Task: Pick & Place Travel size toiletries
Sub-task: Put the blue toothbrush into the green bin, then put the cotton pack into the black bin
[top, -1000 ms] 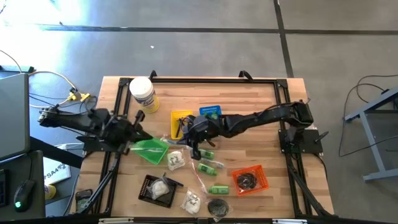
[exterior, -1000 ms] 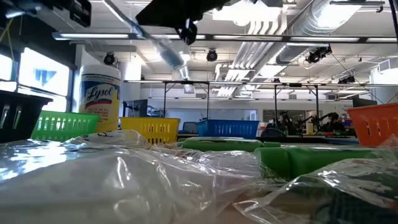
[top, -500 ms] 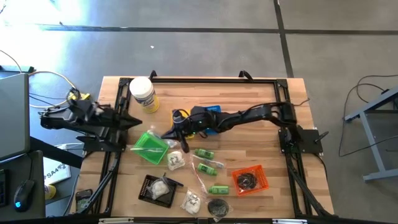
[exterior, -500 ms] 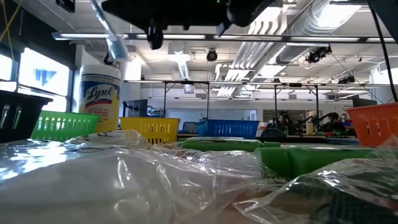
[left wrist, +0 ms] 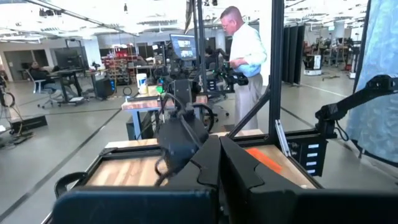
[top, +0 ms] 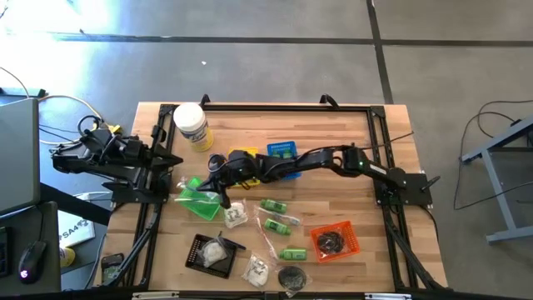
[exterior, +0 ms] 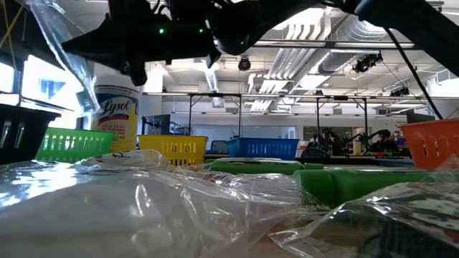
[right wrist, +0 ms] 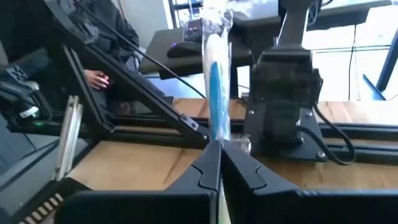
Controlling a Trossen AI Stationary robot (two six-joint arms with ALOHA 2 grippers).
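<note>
Overhead, the right hand point(top: 223, 193) hangs above the green basket point(top: 198, 200), clenched on a long thin packet point(top: 225, 198). The left hand point(top: 171, 160), clenched empty, waits at the bench's point(top: 333, 142) left edge. Wrist-on, the packet point(right wrist: 214, 93) stands pinched between the right fingers point(right wrist: 205, 168).

The table point(top: 333, 142) carries four baskets: green point(top: 198, 200), yellow point(top: 241, 156), blue point(top: 281, 149), orange point(top: 335, 240). One black tray point(top: 210, 252), one white jar point(top: 191, 126), three green bottles point(top: 292, 253), three packets with white contents point(top: 236, 215).
</note>
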